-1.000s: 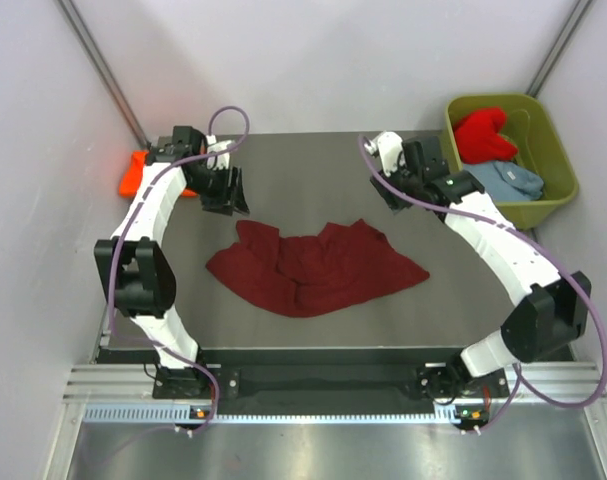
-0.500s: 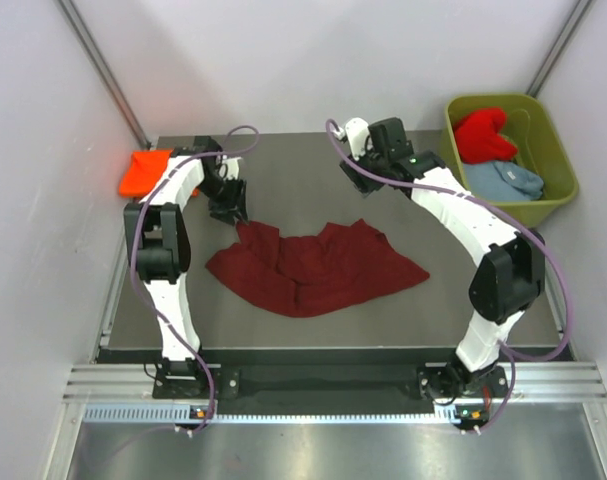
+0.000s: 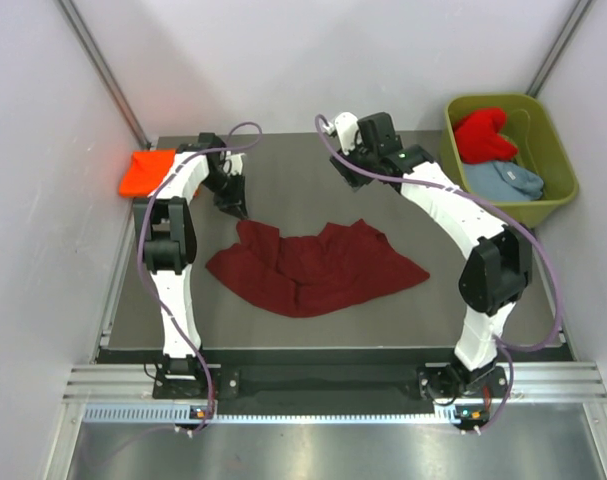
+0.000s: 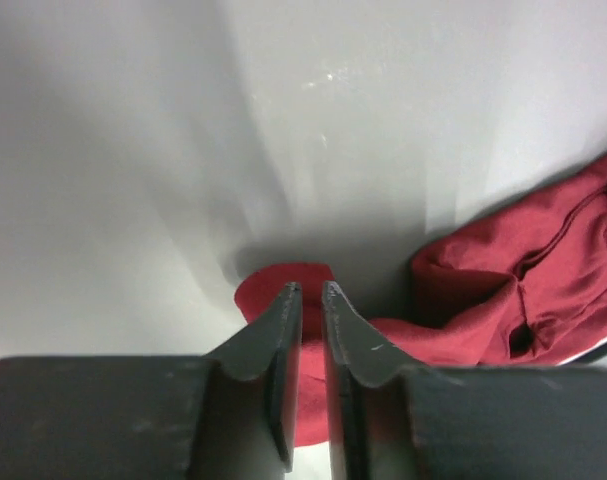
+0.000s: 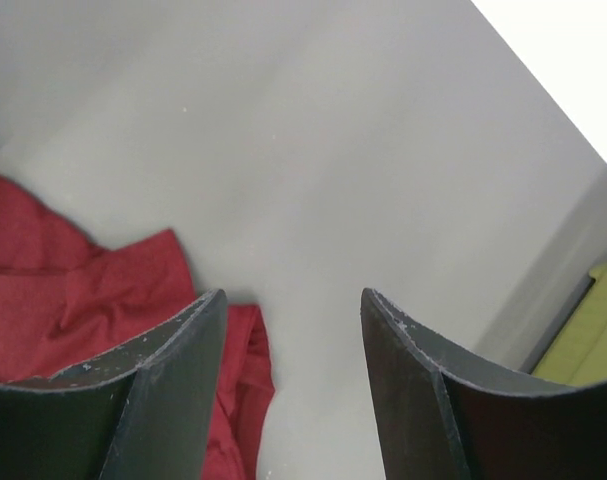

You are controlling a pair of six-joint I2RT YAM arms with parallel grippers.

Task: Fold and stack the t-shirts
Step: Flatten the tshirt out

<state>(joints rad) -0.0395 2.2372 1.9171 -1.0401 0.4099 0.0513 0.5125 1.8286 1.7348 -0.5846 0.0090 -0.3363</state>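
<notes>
The dark maroon t-shirt [image 3: 313, 265] lies crumpled in the middle of the table. My left gripper [image 3: 233, 207] stands at its far left corner. In the left wrist view the left gripper [image 4: 305, 288] has closed to a thin slit over that corner of the maroon cloth [image 4: 503, 290]. My right gripper [image 3: 357, 163] hovers open behind the shirt's far right part. In the right wrist view the right gripper [image 5: 291, 292] holds nothing, and maroon cloth [image 5: 73, 290] lies by its left finger. A bright orange t-shirt [image 3: 146, 172] rests at the far left edge.
An olive-green tub [image 3: 558, 150] stands on the table's far right corner, holding a red t-shirt [image 3: 481, 133] and a pale grey-blue t-shirt [image 3: 508, 180]. Grey walls close in on three sides. Both arms' cables arc above the far half of the table.
My left gripper came down to the shirt's far left corner and its jaws narrowed. My right arm swung left, away from the tub, its jaws unchanged. The shirt has not moved.
</notes>
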